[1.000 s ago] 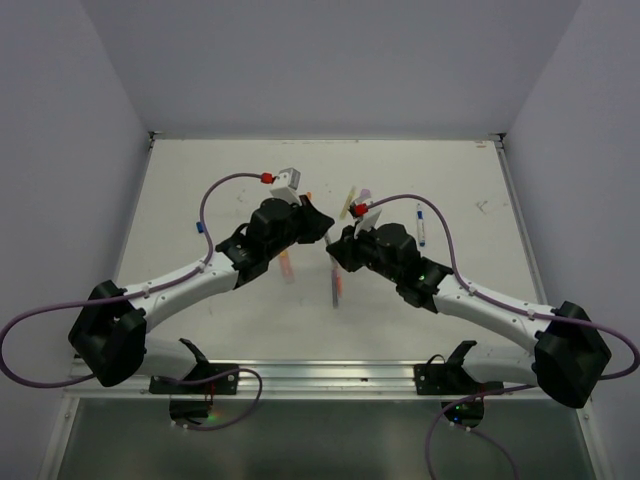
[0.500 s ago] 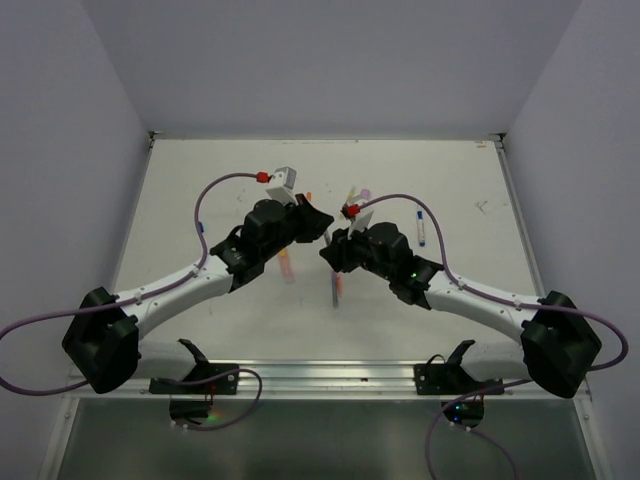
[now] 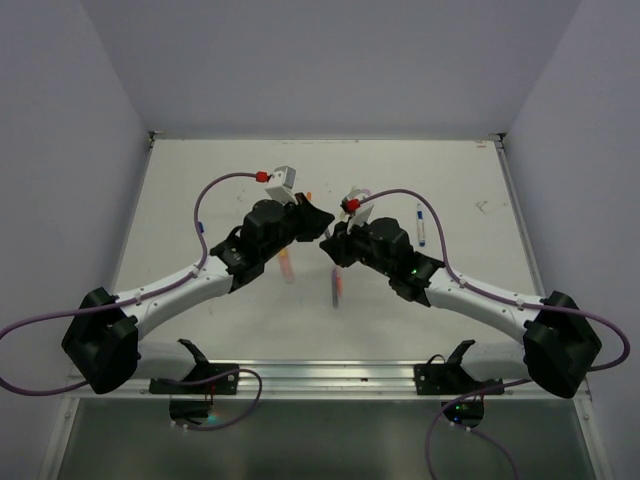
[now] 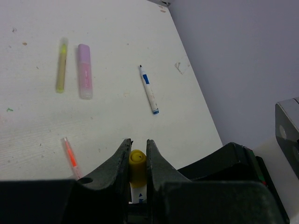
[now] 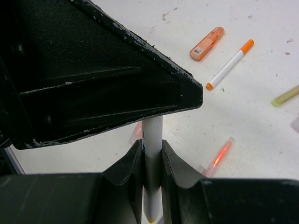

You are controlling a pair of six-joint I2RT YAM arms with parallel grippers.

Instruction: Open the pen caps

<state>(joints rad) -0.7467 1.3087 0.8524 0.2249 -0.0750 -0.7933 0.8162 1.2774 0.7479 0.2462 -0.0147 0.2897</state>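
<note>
Both grippers meet above the middle of the table on one white pen. In the left wrist view my left gripper [image 4: 138,141] is shut on the pen's yellow cap [image 4: 137,161], with the white body [image 4: 138,193] showing below it. In the right wrist view my right gripper [image 5: 152,143] is shut on that white pen body [image 5: 153,133], which runs up under the black left gripper. In the top view the left gripper [image 3: 318,225] and right gripper [image 3: 332,247] are tip to tip, and a short piece of the pen shows between them.
On the table lie a yellow-green pen [image 4: 61,65], a lilac highlighter [image 4: 84,71], a blue-and-white marker [image 4: 149,89], a thin orange pen [image 4: 70,156], an orange highlighter [image 5: 207,43] and an orange-tipped white marker [image 5: 230,64]. Pink pens [image 3: 288,265] lie under the arms.
Both arms have shifted slightly; the right gripper moved a little left toward the left one. Both stay shut on the same pen.
</note>
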